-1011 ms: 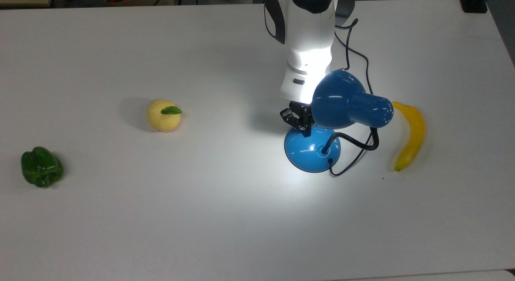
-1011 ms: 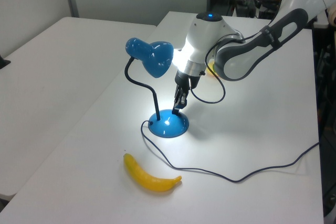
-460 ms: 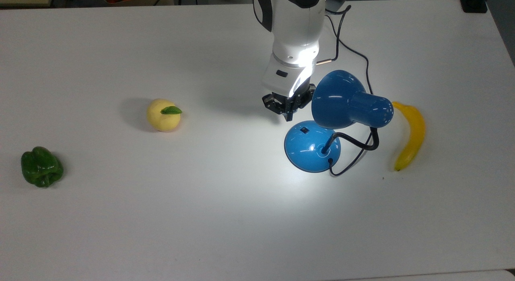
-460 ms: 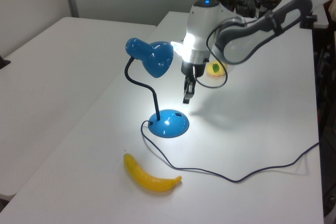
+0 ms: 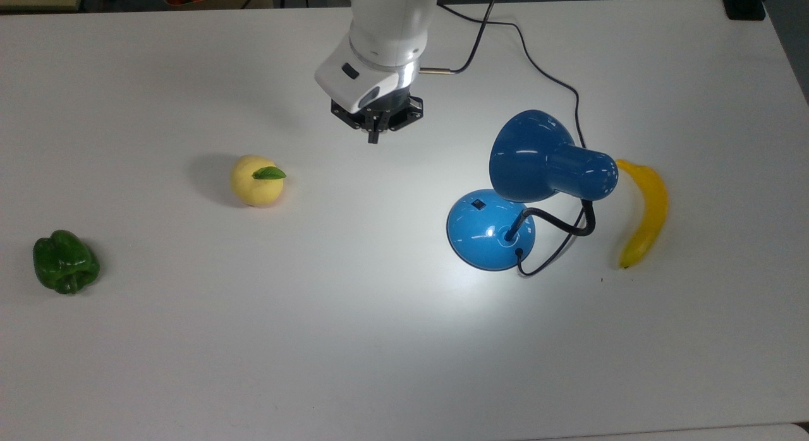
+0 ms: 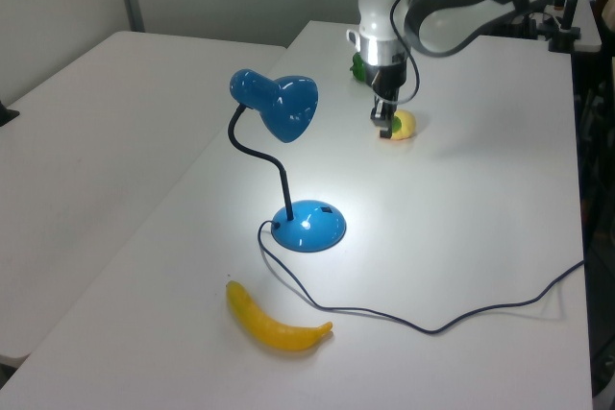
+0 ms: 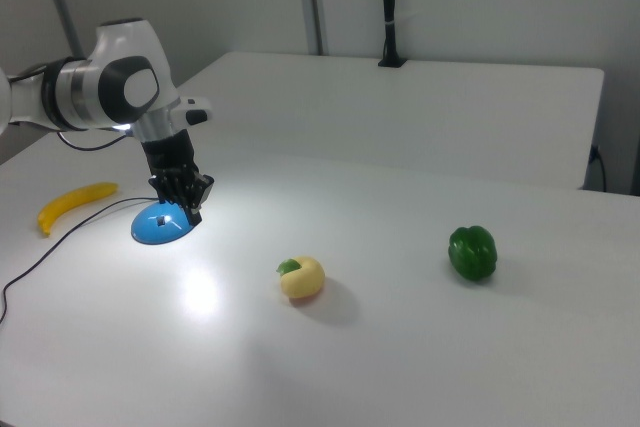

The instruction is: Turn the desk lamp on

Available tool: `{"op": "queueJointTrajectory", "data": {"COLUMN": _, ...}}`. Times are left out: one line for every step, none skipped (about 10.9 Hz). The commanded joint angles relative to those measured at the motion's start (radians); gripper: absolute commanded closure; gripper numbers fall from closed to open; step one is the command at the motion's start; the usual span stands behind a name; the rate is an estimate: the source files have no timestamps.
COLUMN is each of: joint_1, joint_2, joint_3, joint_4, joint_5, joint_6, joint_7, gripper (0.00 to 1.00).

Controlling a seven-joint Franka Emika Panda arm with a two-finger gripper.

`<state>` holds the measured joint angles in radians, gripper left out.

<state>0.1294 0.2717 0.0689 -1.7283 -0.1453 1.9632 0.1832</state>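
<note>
Blue and glossy, the desk lamp (image 5: 505, 201) stands on the white tabletop (image 5: 316, 340) toward the top view's right, its domed base (image 6: 307, 228) resting flat and its bell shade (image 6: 288, 108) held up on a black bendy neck (image 6: 259, 156). A bright pool of light lies on the tabletop below the shade. A small black switch (image 5: 478, 205) sits on the base, on the side toward the top view's upper left. The lamp's black cord (image 6: 432, 324) trails away across the tabletop. The claw (image 5: 373, 136) hangs above the tabletop, well apart from the lamp and to the top view's upper left of it, its fingers pressed together and holding nothing. A yellow banana (image 5: 644, 210) lies near the lamp on the top view's right. A pale yellow fruit with a green leaf (image 5: 256, 180) sits toward the top view's left, and a green bell pepper (image 5: 65, 262) lies farther left still.
</note>
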Motion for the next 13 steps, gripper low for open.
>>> {"op": "queueJointTrajectory", "data": {"joint_1": -0.059, "joint_2": -0.115, "joint_3": 0.002, "joint_4": -0.017, "joint_5": -0.01, "joint_6": -0.121, "joint_7": 0.036, "gripper": 1.0}}
{"op": "queueJointTrajectory", "data": {"joint_1": -0.088, "joint_2": -0.156, "joint_3": 0.002, "joint_4": -0.017, "joint_5": -0.002, "joint_6": -0.154, "joint_7": 0.03, "gripper": 1.0}}
{"op": "queueJointTrajectory", "data": {"joint_1": -0.109, "joint_2": -0.189, "joint_3": 0.0, "joint_4": -0.014, "joint_5": 0.004, "joint_6": -0.182, "joint_7": 0.01, "gripper": 1.0}}
{"op": "queueJointTrajectory", "data": {"joint_1": -0.128, "joint_2": -0.215, "joint_3": -0.003, "joint_4": 0.001, "joint_5": 0.03, "joint_6": -0.225, "joint_7": -0.028, "gripper": 1.0}}
{"op": "queueJointTrajectory", "data": {"joint_1": -0.148, "joint_2": -0.238, "joint_3": -0.008, "joint_4": 0.019, "joint_5": 0.064, "joint_6": -0.262, "joint_7": -0.071, "gripper": 1.0}}
{"op": "queueJointTrajectory", "data": {"joint_1": -0.168, "joint_2": -0.264, "joint_3": -0.021, "joint_4": 0.024, "joint_5": 0.088, "joint_6": -0.282, "joint_7": -0.102, "gripper": 1.0}}
{"op": "queueJointTrajectory", "data": {"joint_1": -0.171, "joint_2": -0.285, "joint_3": -0.032, "joint_4": 0.024, "joint_5": 0.099, "joint_6": -0.291, "joint_7": -0.125, "gripper": 1.0}}
{"op": "queueJointTrajectory", "data": {"joint_1": -0.171, "joint_2": -0.302, "joint_3": -0.04, "joint_4": 0.024, "joint_5": 0.098, "joint_6": -0.299, "joint_7": -0.131, "gripper": 1.0}}
{"op": "queueJointTrajectory", "data": {"joint_1": -0.171, "joint_2": -0.302, "joint_3": -0.041, "joint_4": 0.024, "joint_5": 0.098, "joint_6": -0.299, "joint_7": -0.131, "gripper": 1.0}}
{"op": "queueJointTrajectory", "data": {"joint_1": -0.171, "joint_2": -0.302, "joint_3": -0.044, "joint_4": 0.026, "joint_5": 0.098, "joint_6": -0.299, "joint_7": -0.131, "gripper": 1.0}}
{"op": "queueJointTrajectory", "data": {"joint_1": -0.168, "joint_2": -0.302, "joint_3": -0.044, "joint_4": 0.026, "joint_5": 0.098, "joint_6": -0.297, "joint_7": -0.13, "gripper": 1.0}}
{"op": "queueJointTrajectory", "data": {"joint_1": -0.16, "joint_2": -0.301, "joint_3": -0.043, "joint_4": 0.026, "joint_5": 0.098, "joint_6": -0.294, "joint_7": -0.13, "gripper": 1.0}}
{"op": "queueJointTrajectory", "data": {"joint_1": -0.152, "joint_2": -0.299, "joint_3": -0.043, "joint_4": 0.033, "joint_5": 0.098, "joint_6": -0.284, "joint_7": -0.13, "gripper": 0.99}}
